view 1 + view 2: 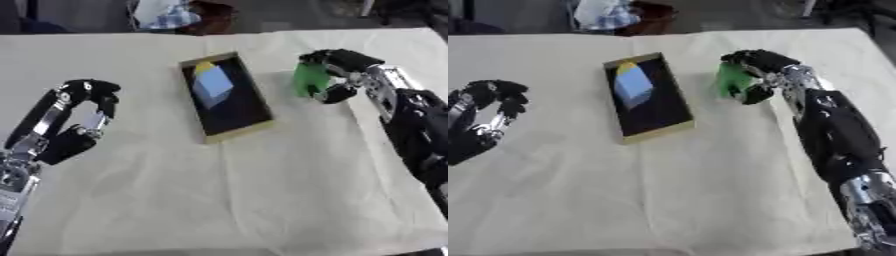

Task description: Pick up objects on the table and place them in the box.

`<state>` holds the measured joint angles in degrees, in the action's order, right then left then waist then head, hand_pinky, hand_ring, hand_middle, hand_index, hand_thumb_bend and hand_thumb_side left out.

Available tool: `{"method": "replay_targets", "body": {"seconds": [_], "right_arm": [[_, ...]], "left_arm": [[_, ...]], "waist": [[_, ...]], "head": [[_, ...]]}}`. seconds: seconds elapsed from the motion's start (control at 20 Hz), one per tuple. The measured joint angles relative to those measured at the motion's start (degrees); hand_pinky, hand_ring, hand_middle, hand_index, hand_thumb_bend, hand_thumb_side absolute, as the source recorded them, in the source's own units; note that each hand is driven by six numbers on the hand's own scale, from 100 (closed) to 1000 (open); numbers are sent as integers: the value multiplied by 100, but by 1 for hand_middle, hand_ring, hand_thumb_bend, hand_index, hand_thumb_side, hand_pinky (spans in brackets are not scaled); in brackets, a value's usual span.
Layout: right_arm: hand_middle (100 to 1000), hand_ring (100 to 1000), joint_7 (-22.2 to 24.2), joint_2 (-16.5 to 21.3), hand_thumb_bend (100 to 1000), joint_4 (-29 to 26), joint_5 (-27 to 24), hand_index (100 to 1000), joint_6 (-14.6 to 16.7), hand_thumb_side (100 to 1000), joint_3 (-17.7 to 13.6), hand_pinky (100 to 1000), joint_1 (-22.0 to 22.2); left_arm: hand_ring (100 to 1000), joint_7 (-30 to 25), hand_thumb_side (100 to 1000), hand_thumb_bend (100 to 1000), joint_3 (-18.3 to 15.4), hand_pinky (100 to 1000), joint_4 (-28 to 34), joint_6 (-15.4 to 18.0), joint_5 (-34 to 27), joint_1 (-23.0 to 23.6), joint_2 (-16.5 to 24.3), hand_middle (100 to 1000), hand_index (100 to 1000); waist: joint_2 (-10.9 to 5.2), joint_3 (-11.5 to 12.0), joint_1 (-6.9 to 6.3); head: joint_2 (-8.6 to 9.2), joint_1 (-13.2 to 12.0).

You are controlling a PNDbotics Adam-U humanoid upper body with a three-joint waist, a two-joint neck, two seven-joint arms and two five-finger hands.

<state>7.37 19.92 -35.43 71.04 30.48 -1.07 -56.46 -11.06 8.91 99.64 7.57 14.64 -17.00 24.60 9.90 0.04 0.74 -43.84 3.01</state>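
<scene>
Box (226,95) at upper centre of the frame, long axis running from upper left to lower right, dark inside, already holding a blue block (213,85) with something yellow at its far end. Green object (308,79) just right of the box, pinched in the right robot hand (337,75), fingers and thumb curled round it; hard to tell whether lifted clear of the tabletop (219,200) or touching it. Box directly to the left of that hand, near, open top facing up. Judged next: short carry leftward over the near rim, then release. Left robot hand (83,107) at left of frame, well apart from the box, fingers curled, holding nothing.
</scene>
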Motion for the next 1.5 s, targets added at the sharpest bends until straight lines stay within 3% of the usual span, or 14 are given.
{"method": "replay_targets", "body": {"seconds": [0.35,0.65,0.9,1.05,1.1,1.15,1.25,1.5], "right_arm": [[631,900,201,-124,100,-557,-601,1000,452,183,253,893,-109],[634,900,771,-384,100,-1044,-1267,1000,1059,202,819,899,-83],[644,900,1328,-590,100,-1181,-1637,1000,1343,211,1210,901,-24],[769,909,1498,-617,100,-1186,-1723,1000,1376,430,1323,904,13],[776,910,1512,-617,100,-1199,-1730,1000,1363,445,1347,905,32],[840,923,1520,-617,100,-1210,-1734,1000,1356,547,1359,907,57],[903,935,1522,-613,100,-1280,-1731,1000,1355,613,1386,909,98],[979,951,1434,-532,100,-1649,-1644,1000,1422,571,1399,911,159]], "left_arm": [[588,0,676,100,0,794,0,0,0,0,-2,592,781],[588,0,674,100,0,794,-1,0,0,1,-4,593,782],[588,-1,674,100,0,794,-1,-1,1,1,-7,593,782],[588,-3,677,100,0,794,-1,-1,1,1,-10,592,782],[588,-3,677,100,0,794,-1,-1,1,1,-19,592,782],[588,-3,676,100,0,794,-1,-2,2,1,-26,593,782],[588,-4,675,100,0,794,-1,-1,4,1,-28,593,782],[588,-3,676,100,0,794,-1,-1,7,36,-28,593,782]], "waist": [[0,14,0],[0,36,0],[0,44,0],[0,45,0],[0,45,0],[0,45,0],[0,43,0],[0,35,0]], "head": [[0,7],[0,14],[0,37],[0,41],[0,41],[0,41],[0,41],[0,36]]}}
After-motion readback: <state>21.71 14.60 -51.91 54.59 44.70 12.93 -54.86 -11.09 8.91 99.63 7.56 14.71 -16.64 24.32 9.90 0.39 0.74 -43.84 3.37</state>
